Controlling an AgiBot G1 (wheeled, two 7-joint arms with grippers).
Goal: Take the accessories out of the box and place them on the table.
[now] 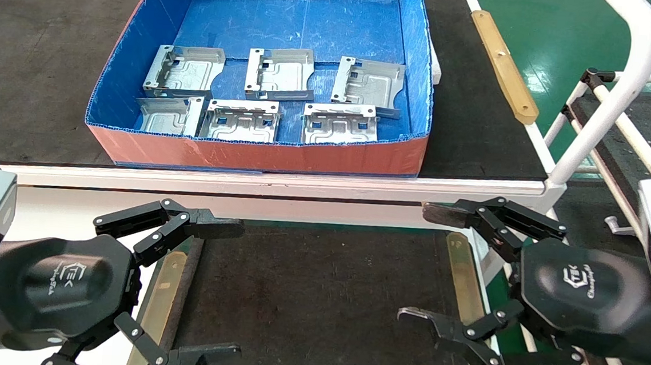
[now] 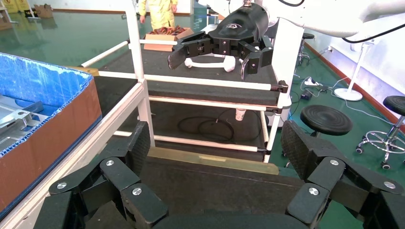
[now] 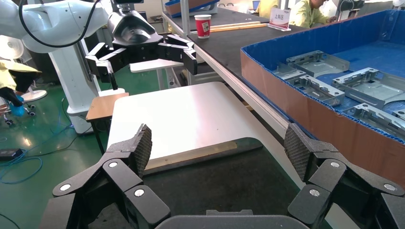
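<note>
The box (image 1: 258, 155), blue inside with reddish-orange walls, stands on the bench ahead. Several silver accessories (image 1: 280, 74) lie flat in it in two rows. The table (image 1: 317, 296), a black mat with brass strips, lies below and nearer, bare. My left gripper (image 1: 223, 290) is open and empty over the mat's left side. My right gripper (image 1: 420, 263) is open and empty over its right side. The left wrist view shows its own gripper (image 2: 217, 148) open, the box (image 2: 47, 129) and the right gripper (image 2: 219, 52) beyond. The right wrist view shows its own gripper (image 3: 217, 148) open, the box (image 3: 310, 109) and accessories (image 3: 367, 86).
The wide black-topped bench (image 1: 36, 59) has a white front rail (image 1: 245, 180) between box and mat. A white tube frame (image 1: 612, 99) stands at the right. A red paper cup (image 3: 203, 25) sits on the bench farther off. A black stool (image 2: 327, 119) stands beyond the frame.
</note>
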